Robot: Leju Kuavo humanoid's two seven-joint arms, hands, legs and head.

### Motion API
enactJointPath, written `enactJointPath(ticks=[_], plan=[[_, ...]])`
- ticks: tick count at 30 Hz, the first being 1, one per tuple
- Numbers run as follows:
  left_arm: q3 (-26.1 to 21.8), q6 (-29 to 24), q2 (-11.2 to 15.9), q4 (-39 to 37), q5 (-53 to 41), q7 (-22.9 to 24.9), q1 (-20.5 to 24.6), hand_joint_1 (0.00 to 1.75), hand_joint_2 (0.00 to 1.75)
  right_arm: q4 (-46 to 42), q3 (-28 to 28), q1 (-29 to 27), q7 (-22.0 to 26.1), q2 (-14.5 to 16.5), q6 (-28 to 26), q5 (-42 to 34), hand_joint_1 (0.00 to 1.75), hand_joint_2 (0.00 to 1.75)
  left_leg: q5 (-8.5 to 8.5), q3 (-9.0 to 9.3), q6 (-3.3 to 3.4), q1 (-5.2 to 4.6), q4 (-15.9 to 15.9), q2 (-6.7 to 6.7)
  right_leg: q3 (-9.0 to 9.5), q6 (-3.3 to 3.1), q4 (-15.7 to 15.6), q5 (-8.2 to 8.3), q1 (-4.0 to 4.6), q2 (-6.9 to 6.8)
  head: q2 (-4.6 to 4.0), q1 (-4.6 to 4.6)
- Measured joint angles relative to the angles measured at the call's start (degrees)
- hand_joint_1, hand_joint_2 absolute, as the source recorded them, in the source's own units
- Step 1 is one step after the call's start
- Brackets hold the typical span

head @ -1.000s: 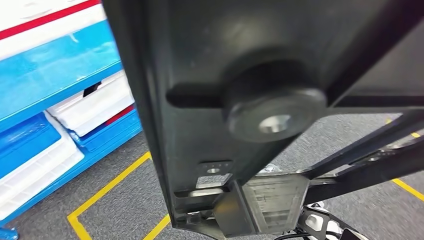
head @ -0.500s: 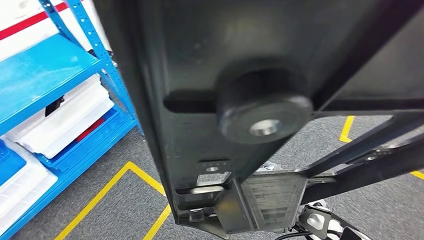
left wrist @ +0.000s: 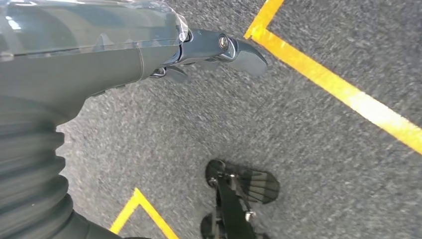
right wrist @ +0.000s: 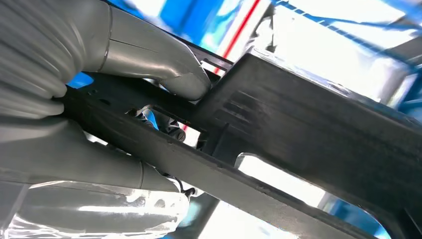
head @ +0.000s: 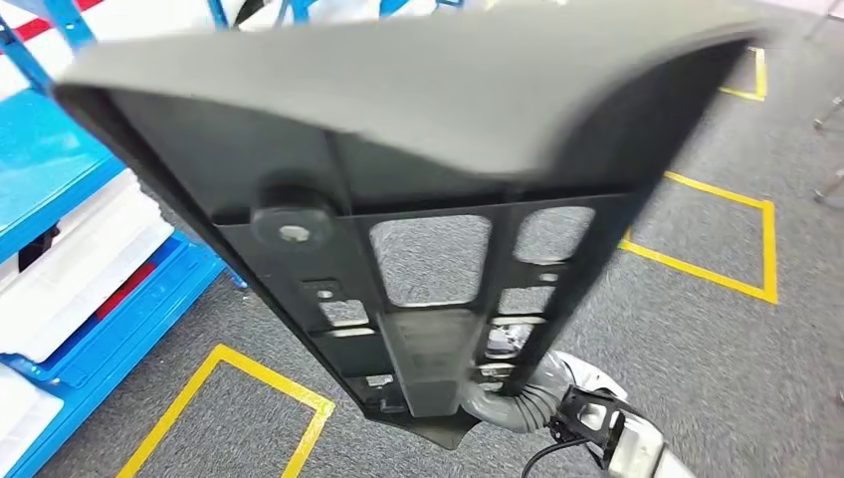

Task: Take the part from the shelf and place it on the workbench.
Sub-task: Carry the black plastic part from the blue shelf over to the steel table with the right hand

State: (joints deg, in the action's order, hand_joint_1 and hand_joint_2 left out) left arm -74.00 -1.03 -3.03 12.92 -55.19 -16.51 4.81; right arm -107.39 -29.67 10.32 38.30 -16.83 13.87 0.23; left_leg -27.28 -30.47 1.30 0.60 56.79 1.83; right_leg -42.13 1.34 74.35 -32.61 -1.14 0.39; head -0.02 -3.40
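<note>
High in front of the robot, over the grey carpeted floor (head: 717, 398), the part (head: 418, 199), a long black plastic panel with ribs, cut-outs and a round boss, is carried tilted, its broad end up and away and its narrow end down at the right hand (right wrist: 99, 124). In the right wrist view that hand is clamped on the panel's lower frame, thumb pressed on one face and darker fingers behind the bar. The hold sits at one end only, so the long overhang probably levers hard against it; a jolt while walking or turning could twist the panel in the fingers or let it slip to the floor. The blue shelf (head: 60, 199) with its white trays stands close on the left, and a swing of the upper end could clip an upright. The panel also blocks much of the head view, which may make judging the way ahead harder. The left hand (left wrist: 219, 50) hangs beside the body over the carpet and a yellow floor line (left wrist: 348, 94), holding nothing, fingers loosely apart.
</note>
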Motion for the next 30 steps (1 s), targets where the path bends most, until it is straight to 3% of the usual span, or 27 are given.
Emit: enactJointPath(ticks=[1,2,3,5,7,9,11,13,15,16,17,18,20,22,24,26,28,30], plan=[[-0.15,0.08,-0.05,0.0,0.0,-0.04,-0.06,0.0,1.75,0.94,-0.14,0.0,-0.09,0.0,-0.03,0.26,1.75,1.75,-0.03,-0.03,-0.05,-0.03,0.06,0.68,0.46,0.07,-0.36,0.71,-0.08,-0.17,0.0,0.0],[-0.24,0.17,-0.08,0.0,0.0,-0.16,-0.08,0.0,1.75,1.66,-0.27,0.03,-0.26,0.0,-0.03,0.43,1.75,1.75,-0.1,0.0,-0.14,-0.04,0.13,1.29,2.1,0.06,-3.06,2.29,-0.12,-0.6,0.0,0.01],[-0.27,0.27,-0.13,0.0,0.01,-0.33,-0.07,0.0,1.75,2.19,-0.37,0.14,-0.49,0.0,-0.03,0.51,1.75,1.75,-0.23,0.07,-0.31,-0.05,0.22,1.85,4.43,-0.05,-7.19,4.03,-0.11,-1.49,-0.01,0.01],[-0.28,0.39,-0.17,0.0,0.01,-0.68,-0.05,0.0,1.75,2.88,-0.5,0.57,-0.92,0.0,-0.03,0.59,1.75,1.75,-0.53,0.15,-0.84,-0.32,0.43,2.85,7.97,-0.57,-13.86,5.81,0.42,-3.61,-0.01,0.01],[-0.3,0.42,-0.18,0.0,0.01,-0.81,-0.04,0.0,1.75,3.41,-0.62,0.9,-1.1,-0.01,-0.04,0.61,1.75,1.75,-0.68,0.21,-1.46,-0.56,0.5,3.84,8.5,-1.22,-15.46,5.75,0.97,-3.89,0.0,-0.01],[-0.29,0.43,-0.17,0.0,0.0,-0.87,0.08,0.0,1.75,3.81,-0.7,0.99,-1.34,-0.03,-0.1,0.7,1.75,1.75,-0.88,0.38,-2.11,-0.48,0.51,4.58,8.32,-1.89,-15.74,6.05,0.86,-2.6,0.0,-0.01],[-0.3,0.48,-0.18,0.0,-0.04,-0.96,0.24,0.0,1.75,4.05,-0.78,1.26,-1.7,-0.15,-0.29,0.78,1.75,1.75,-2.55,-0.32,-2.65,-0.26,2.47,2.59,8.43,-2.6,-16.23,6.43,0.59,-1.6,0.0,-0.01],[-0.3,0.56,-0.21,0.0,-0.14,-0.92,0.16,0.0,1.75,4.15,-0.86,1.52,-1.96,-0.27,-0.75,0.72,1.75,1.75,-6.29,-3.4,-2.96,-0.09,9.32,-0.49,8.38,-3.09,-16.4,6.67,0.57,-0.53,0.0,-0.01],[-0.3,0.58,-0.2,0.0,-0.27,-0.64,-0.08,0.0,1.75,4.17,-0.87,1.48,-1.97,-0.32,-1.23,0.38,1.75,1.75,-8.83,-6.89,-3.09,-0.07,16.51,-1.41,8.22,-3.27,-16.3,6.75,0.7,0.85,0.0,-0.01],[-0.3,0.57,-0.17,0.0,-0.32,-0.5,-0.16,0.0,1.75,4.15,-0.79,1.42,-1.85,-0.34,-1.39,0.03,1.75,1.75,-8.53,-7.47,-3.07,-0.07,17.51,-1.46,8.18,-3.28,-16.21,6.76,0.74,1.53,0.0,-0.01],[-0.3,0.58,-0.11,0.0,-0.36,-0.4,-0.19,0.0,1.75,4.07,-0.61,1.36,-1.65,-0.35,-1.52,-0.42,1.75,1.75,-6.99,-6.9,-2.97,-0.07,15.98,-1.61,8.17,-3.27,-16.09,6.75,0.76,2.27,0.0,-0.01],[-0.3,0.61,-0.05,0.0,-0.37,-0.37,-0.18,0.0,1.75,3.9,-0.29,1.32,-1.39,-0.36,-1.63,-0.93,1.75,1.75,-4.7,-5.38,-2.78,-0.06,12.48,-2.2,8.17,-3.23,-15.94,6.74,0.76,3.0,0.0,-0.01],[-0.3,0.68,0.15,0.01,-0.38,-0.38,-0.17,0.0,1.75,3.3,0.54,1.2,-0.79,-0.38,-1.82,-1.8,1.75,1.75,-1.24,-1.91,-2.27,0.07,4.52,-4.92,8.04,-2.95,-15.6,6.71,0.75,4.37,0.0,-0.01],[-0.3,0.81,0.32,0.02,-0.44,-0.43,-0.2,0.0,1.75,2.44,1.42,0.59,-0.09,-0.39,-1.93,-2.41,1.75,1.75,-0.65,-0.47,-1.82,0.03,1.3,-6.59,7.65,-2.25,-15.51,6.89,0.61,5.56,0.0,-0.02],[-0.3,0.99,0.36,0.02,-0.6,-0.5,-0.15,0.0,1.75,1.23,2.45,-0.68,0.66,-0.39,-1.95,-2.92,1.75,1.75,-0.43,-0.28,-1.23,0.0,0.85,-5.66,7.29,-1.44,-15.61,7.18,0.45,6.41,0.0,-0.02],[-0.3,1.11,0.36,0.02,-0.77,-0.56,-0.13,0.0,1.75,0.04,3.51,-1.69,1.17,-0.39,-1.95,-3.23,1.75,1.75,0.08,-0.08,-0.41,0.15,0.11,-4.24,6.41,-0.93,-14.05,6.08,0.6,4.34,0.0,-0.01],[-0.3,1.15,0.34,0.02,-0.89,-0.58,-0.28,0.0,1.75,-0.62,4.11,-2.16,1.36,-0.21,-1.95,-3.34,1.75,1.75,0.28,0.03,0.16,0.05,-0.29,-2.51,3.6,-0.47,-8.19,2.66,0.6,1.13,0.0,0.01],[-0.3,1.15,0.35,0.02,-0.95,-0.58,-0.41,0.0,1.75,-0.85,4.44,-2.75,1.38,0.03,-1.94,-3.38,1.75,1.75,0.19,-0.04,0.32,-0.14,-0.26,-0.86,0.32,0.01,-1.19,-0.25,0.24,0.13,0.0,0.0]])
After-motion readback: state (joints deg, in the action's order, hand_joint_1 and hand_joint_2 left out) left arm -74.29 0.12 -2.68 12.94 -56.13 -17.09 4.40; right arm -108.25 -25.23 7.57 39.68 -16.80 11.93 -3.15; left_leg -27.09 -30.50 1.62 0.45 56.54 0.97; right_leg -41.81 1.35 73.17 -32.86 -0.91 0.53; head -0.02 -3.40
